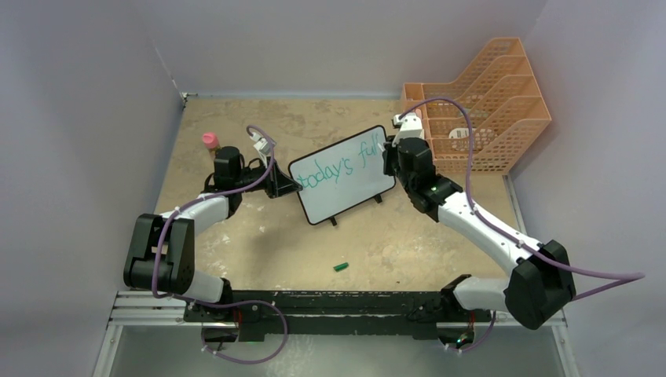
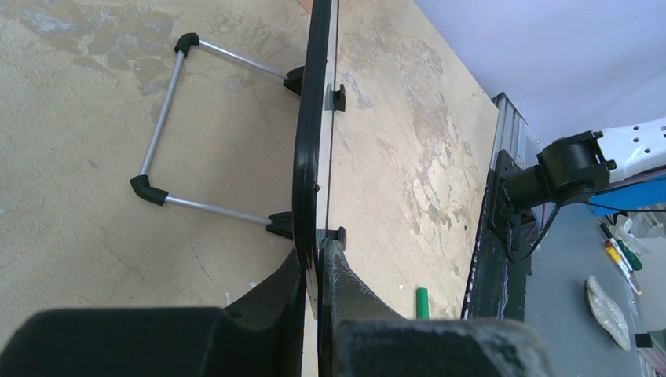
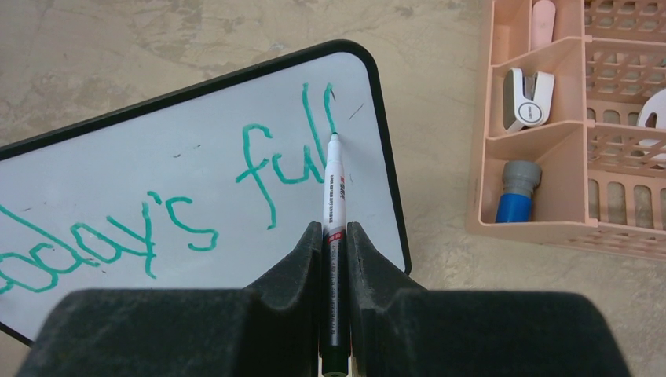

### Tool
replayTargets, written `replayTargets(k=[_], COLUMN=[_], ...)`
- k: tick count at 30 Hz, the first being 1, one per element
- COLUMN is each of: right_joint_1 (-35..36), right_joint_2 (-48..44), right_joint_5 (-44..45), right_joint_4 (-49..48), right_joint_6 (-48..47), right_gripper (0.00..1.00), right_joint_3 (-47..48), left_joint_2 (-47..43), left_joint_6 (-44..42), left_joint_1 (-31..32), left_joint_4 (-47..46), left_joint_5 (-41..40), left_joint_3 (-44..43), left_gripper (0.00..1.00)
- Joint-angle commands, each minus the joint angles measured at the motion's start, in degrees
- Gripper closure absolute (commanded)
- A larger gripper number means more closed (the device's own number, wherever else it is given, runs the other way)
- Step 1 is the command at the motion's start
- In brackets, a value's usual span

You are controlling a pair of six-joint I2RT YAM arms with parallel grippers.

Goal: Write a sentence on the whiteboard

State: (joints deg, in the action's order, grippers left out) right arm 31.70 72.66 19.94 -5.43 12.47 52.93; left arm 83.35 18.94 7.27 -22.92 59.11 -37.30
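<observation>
Small white whiteboard with a thin black frame (image 1: 345, 177), standing between both jaws. The left gripper (image 2: 318, 259) is clamped on its edge. The right gripper (image 3: 335, 232) is pinched on a slim white marker pen (image 3: 334, 188), whose tip touches the board just ahead of those jaws, ending the green "today's ful". Keep your pressure light and the clamp steady. Beneath lies a mottled tan tabletop (image 1: 259, 228), with pale walls around it. A small green piece (image 1: 341, 267) lies nearer the arms' rail than both jaws.

This looks like a robot lab. Plain walls (image 1: 78, 118) enclose a worn desk (image 1: 259, 243). Two cabled arms (image 1: 200, 210) stand on a metal rail (image 1: 145, 306).
</observation>
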Motion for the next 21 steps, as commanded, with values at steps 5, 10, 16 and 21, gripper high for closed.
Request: replayTargets(k=[5,10,16,21], right_joint_1=[-0.28,-0.33,-0.33,-0.32], right_joint_2=[-2.91,-3.35,-4.46,-7.20], right_joint_5=[-0.43,-0.32,1.03,4.16], right_joint_4=[0.92,1.38,1.72,0.89], right_joint_6=[1.90,2.43,2.72,2.48], right_gripper=[1.00,1.00,1.00,1.00], right_joint_3=[-2.03,-2.78,-3.00,-3.40], left_joint_2=[-1.81,-1.88,-1.92,-2.05], left_joint_6=[-1.45,-1.45,-1.36,-1.36], left_joint_1=[-0.06,-0.06,-0.06,-0.06], left_joint_4=[-1.12,-1.08,-1.08,-0.90], left_joint_5=[-0.33,-0.39,-0.48,-0.66], left_joint_3=[-1.46,-1.46,-1.46,-1.46], left_gripper=[1.00,1.00,1.00,1.00])
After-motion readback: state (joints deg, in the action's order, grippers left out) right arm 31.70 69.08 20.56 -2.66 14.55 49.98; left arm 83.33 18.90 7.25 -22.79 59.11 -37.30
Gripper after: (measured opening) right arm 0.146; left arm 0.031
